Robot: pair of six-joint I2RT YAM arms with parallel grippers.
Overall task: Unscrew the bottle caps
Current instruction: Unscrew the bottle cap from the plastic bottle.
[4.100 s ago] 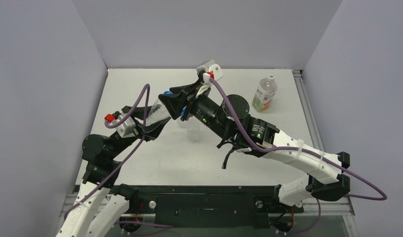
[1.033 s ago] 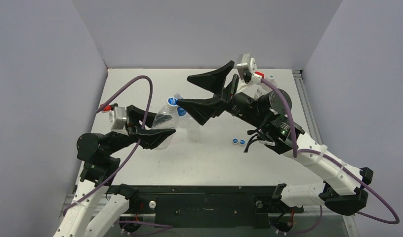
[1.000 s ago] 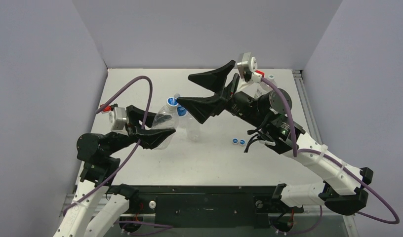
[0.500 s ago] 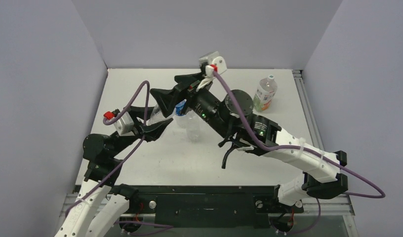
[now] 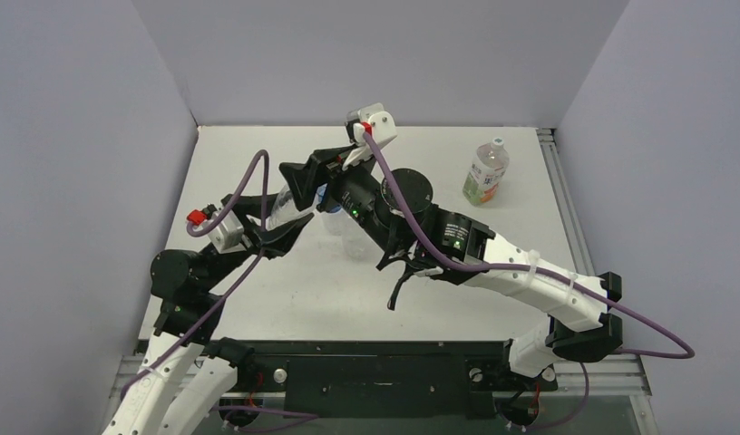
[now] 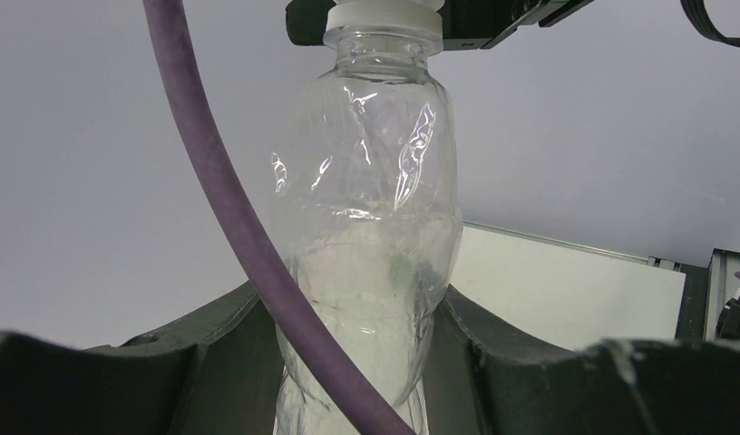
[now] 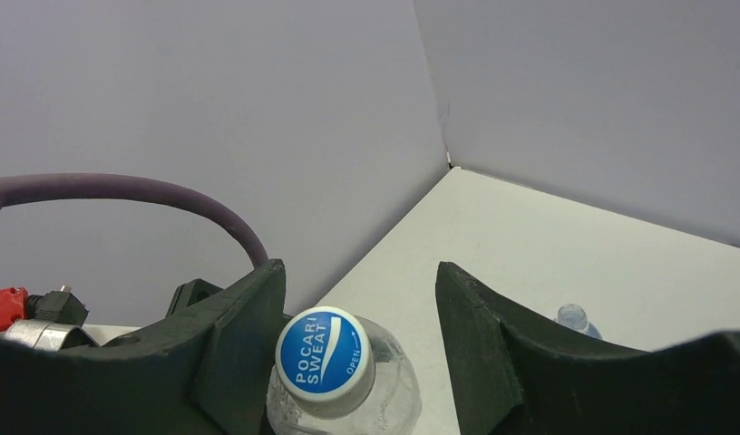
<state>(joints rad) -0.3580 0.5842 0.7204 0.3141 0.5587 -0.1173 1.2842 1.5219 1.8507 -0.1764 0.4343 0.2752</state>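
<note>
My left gripper (image 5: 277, 220) is shut on the body of a plain clear bottle (image 6: 375, 254) and holds it tilted above the table. The bottle's blue cap (image 7: 324, 352), printed POCARI SWEAT, is on its neck. My right gripper (image 7: 357, 313) stands open around that cap. Its left finger (image 7: 244, 335) lies against the cap, while its right finger (image 7: 480, 335) is a gap away. In the top view the right gripper (image 5: 314, 179) sits over the bottle's upper end. The orange-and-green labelled bottle (image 5: 486, 172) stands capped at the back right.
A clear bottle (image 5: 353, 240) stands on the table just right of the held one, partly under the right arm. The open neck of an uncapped bottle (image 7: 573, 317) shows beyond my right finger. Grey walls close the left, back and right sides.
The right arm is still at the held bottle's cap, and its jaws have widened round it. The left gripper still holds the bottle tilted.
</note>
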